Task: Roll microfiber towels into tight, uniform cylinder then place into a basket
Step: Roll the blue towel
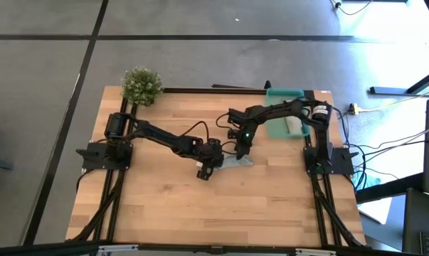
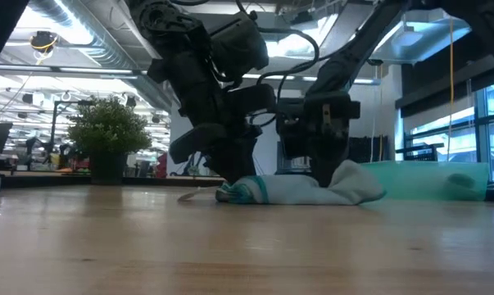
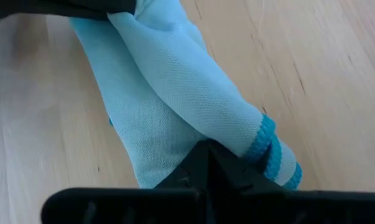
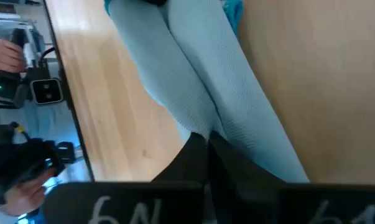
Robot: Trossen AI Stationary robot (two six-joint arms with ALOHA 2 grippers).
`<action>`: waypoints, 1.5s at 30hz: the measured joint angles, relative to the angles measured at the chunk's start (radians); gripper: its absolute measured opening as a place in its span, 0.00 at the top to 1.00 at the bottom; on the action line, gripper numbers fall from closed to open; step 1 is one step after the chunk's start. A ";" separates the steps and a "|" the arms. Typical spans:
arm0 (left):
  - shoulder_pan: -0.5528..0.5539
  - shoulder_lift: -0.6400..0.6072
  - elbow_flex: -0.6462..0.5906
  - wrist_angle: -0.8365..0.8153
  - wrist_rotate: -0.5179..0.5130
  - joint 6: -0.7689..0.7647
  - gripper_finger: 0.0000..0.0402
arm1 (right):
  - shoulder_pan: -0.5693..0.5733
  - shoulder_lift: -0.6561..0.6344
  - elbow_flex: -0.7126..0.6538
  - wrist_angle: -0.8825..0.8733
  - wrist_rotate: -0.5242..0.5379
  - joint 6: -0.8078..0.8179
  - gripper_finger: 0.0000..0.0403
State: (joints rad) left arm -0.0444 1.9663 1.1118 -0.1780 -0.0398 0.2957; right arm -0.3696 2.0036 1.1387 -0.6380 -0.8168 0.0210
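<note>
While both pinch it, each end effector [image 3: 206, 155] grips the blue towel [image 3: 175, 93].

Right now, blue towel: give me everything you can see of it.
The blue towel is a light blue, fine-knit cloth with a darker teal stitched edge, bunched into a loose long roll, not a tight cylinder. It lies on the table mid-board, short of the bin. The left gripper and right gripper each have jaws shut on an end.

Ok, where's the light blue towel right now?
In the high view the light blue towel lies bunched mid-table between the left gripper and right gripper, both shut on it, just short of the teal basket.
</note>
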 joint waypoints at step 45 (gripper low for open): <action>0.121 -0.079 -0.005 0.060 -0.029 -0.059 1.00 | -0.012 0.017 -0.001 0.018 0.008 -0.003 0.98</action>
State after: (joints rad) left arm 0.0761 1.8877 1.1072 -0.1184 -0.0689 0.2365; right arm -0.3820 2.0209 1.1381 -0.6197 -0.8085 0.0177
